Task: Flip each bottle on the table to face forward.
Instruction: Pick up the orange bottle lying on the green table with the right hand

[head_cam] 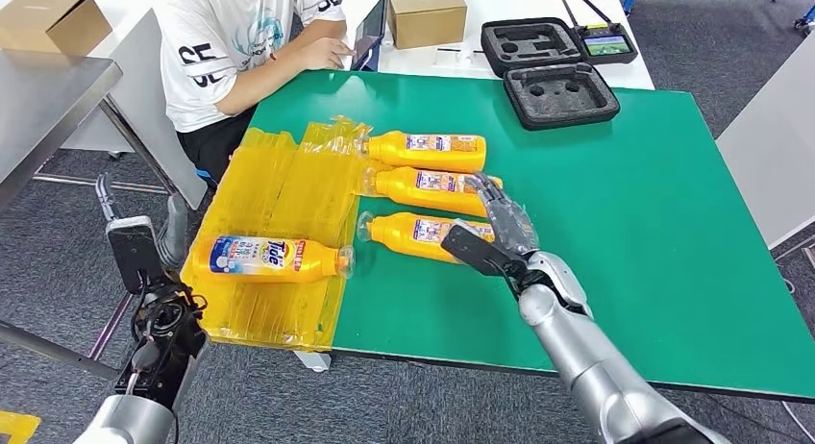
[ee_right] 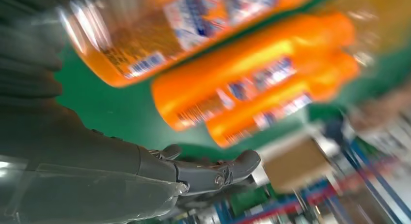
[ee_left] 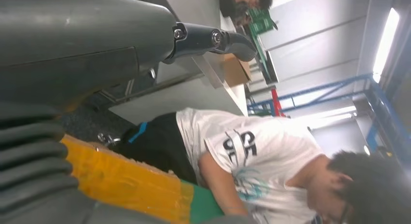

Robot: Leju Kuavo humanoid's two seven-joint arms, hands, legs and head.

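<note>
On the green table (head_cam: pixel 673 223) lie 4 orange bottles: 3 (head_cam: pixel 428 151) with the back label up on the bare green, and 1 Tide bottle (head_cam: pixel 269 257) with its front label up on the yellow plastic sheet (head_cam: pixel 279 189). 2 black foam cases (head_cam: pixel 562 93) at the far edge have empty cut-outs. The right hand (head_cam: pixel 495 233) moves with fingers spread over the nearest bottle (head_cam: pixel 413 233), not gripping it; the left hand (head_cam: pixel 139 247) hangs beside the table, holding nothing.

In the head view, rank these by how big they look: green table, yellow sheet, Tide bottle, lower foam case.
Largest to smallest:
1. green table
2. yellow sheet
3. Tide bottle and lower foam case look about alike; the case sits farther from the camera, so I won't rank those two.
</note>
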